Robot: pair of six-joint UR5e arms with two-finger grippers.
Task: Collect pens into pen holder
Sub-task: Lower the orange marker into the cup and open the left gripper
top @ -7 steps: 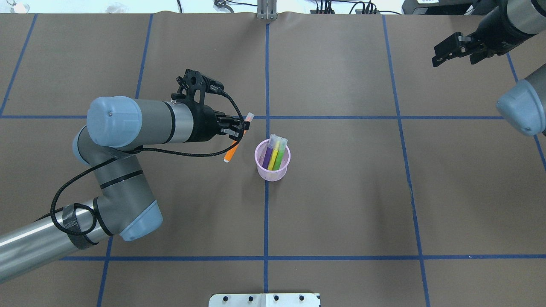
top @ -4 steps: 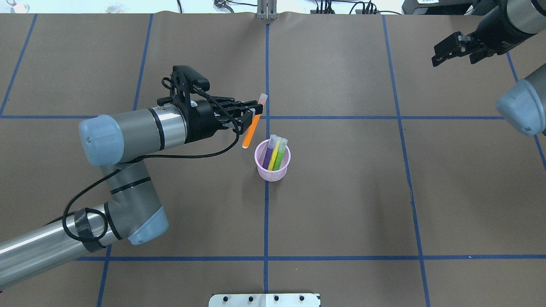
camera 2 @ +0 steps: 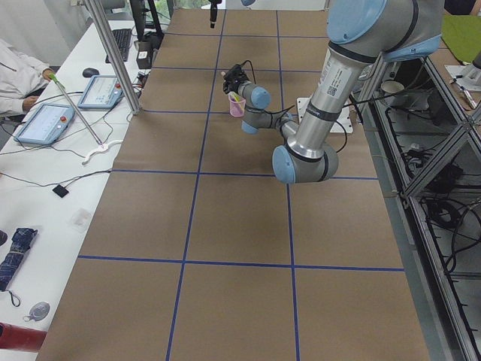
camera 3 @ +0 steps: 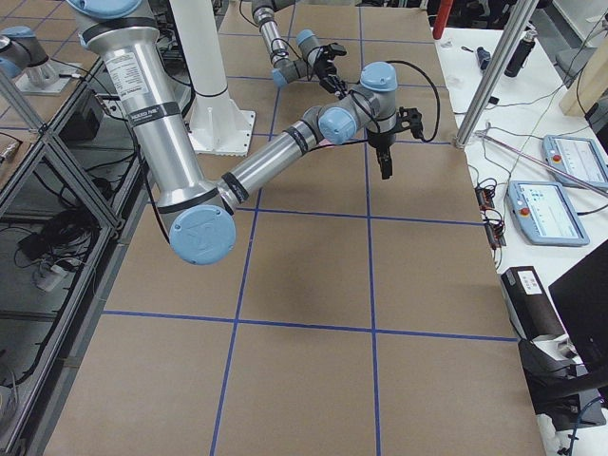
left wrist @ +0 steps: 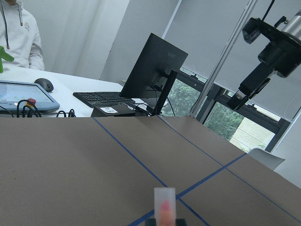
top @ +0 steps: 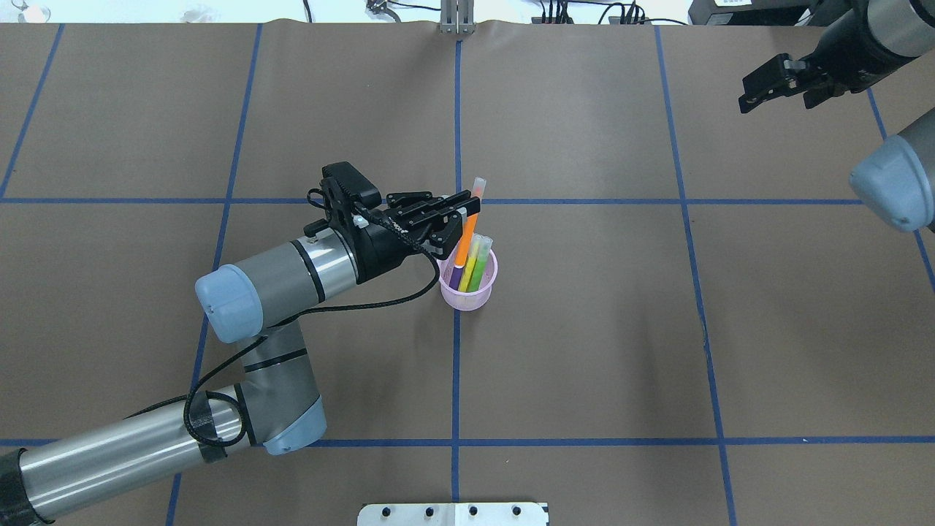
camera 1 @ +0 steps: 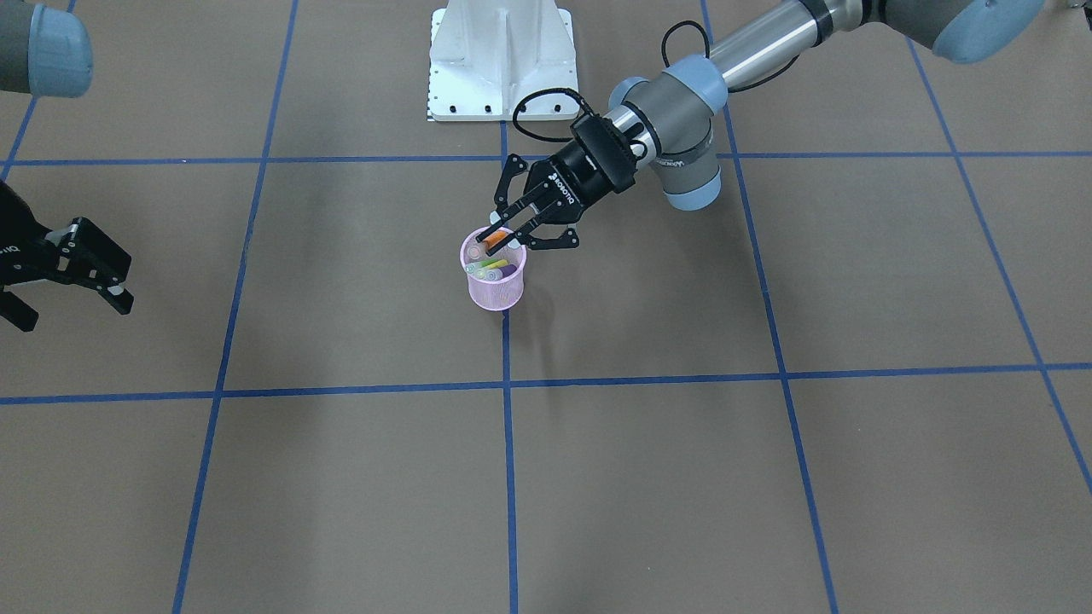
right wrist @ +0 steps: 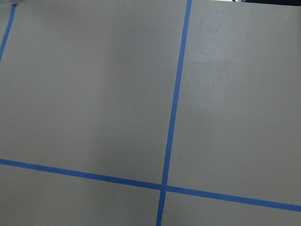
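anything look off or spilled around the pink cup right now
Nothing stands out. The pen holder stands upright with three pens in it. The left gripper holds the orange pen, tilted, its lower end at the holder's mouth.

Pen holder standing at the middle of the table.
The left gripper is hovering just left of its rim, the gripped pen is dipping its lower end inside beside the other pens, and the right gripper is hanging well apart over the far right corner.
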